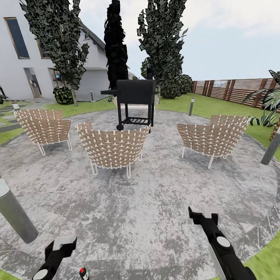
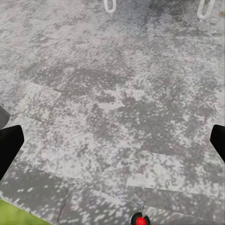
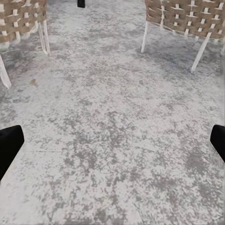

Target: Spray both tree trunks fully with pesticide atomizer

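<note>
The little pesticide atomizer (image 1: 82,273) is standing on the grey stone floor (image 1: 147,217), just beside the left gripper (image 1: 63,244). Its red tip (image 2: 139,219) is peeking up near that gripper, whose fingers are spread wide. The right gripper (image 1: 205,213) is hanging over bare stone, wide open too. Three woven chairs (image 1: 112,147) are sitting ahead.

The grey speckled floor (image 1: 155,217) carries three woven chairs (image 1: 111,147), a black grill (image 1: 134,102) and the pesticide atomizer (image 1: 83,273)
</note>
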Available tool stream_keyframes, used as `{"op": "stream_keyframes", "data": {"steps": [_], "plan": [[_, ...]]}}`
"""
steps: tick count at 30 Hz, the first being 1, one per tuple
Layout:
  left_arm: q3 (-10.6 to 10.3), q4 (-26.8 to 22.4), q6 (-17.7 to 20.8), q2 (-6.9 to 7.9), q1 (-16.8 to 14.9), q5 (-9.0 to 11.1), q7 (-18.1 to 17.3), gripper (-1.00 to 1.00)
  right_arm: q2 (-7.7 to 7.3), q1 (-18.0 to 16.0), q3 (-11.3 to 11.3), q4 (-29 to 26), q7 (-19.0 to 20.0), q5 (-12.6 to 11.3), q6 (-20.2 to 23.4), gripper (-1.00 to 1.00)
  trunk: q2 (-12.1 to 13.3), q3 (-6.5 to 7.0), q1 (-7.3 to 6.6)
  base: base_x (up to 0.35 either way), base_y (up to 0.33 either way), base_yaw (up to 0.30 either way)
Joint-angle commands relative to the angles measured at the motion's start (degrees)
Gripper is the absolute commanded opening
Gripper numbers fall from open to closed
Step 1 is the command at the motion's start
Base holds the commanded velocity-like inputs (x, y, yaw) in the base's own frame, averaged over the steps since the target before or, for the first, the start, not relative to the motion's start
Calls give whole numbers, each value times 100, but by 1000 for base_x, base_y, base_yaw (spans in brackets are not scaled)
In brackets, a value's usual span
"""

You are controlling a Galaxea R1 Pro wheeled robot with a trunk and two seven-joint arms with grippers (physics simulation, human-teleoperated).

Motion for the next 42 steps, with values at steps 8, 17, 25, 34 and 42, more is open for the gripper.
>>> {"op": "stream_keyframes", "data": {"steps": [8, 17, 25, 34, 42], "plan": [[20, 0, -40, 11, -6, -92, -37, 100, -7, -2, -6, -143, 3, 33, 7, 100, -2, -5, -1, 0, 112, -28], [20, 2, -41, 10, -6, -82, -39, 100, -10, -2, -9, -141, 3, 34, 9, 100, -2, -5, -1, -58, 294, -255], [20, -3, -50, 8, -6, -78, -35, 100, -10, -2, -12, -135, 3, 41, 7, 100, -2, -5, -1, -264, 187, -276], [20, -23, -53, 2, -6, -87, -31, 100, -10, -2, -7, -149, -8, 33, 0, 100, -2, -5, -1, -92, 34, -125], [11, 5, -41, 1, -6, -100, -26, 100, -1, -2, -12, -184, -14, 31, 0, 100, -203, -95, 109, -2, 1, -3]]}}
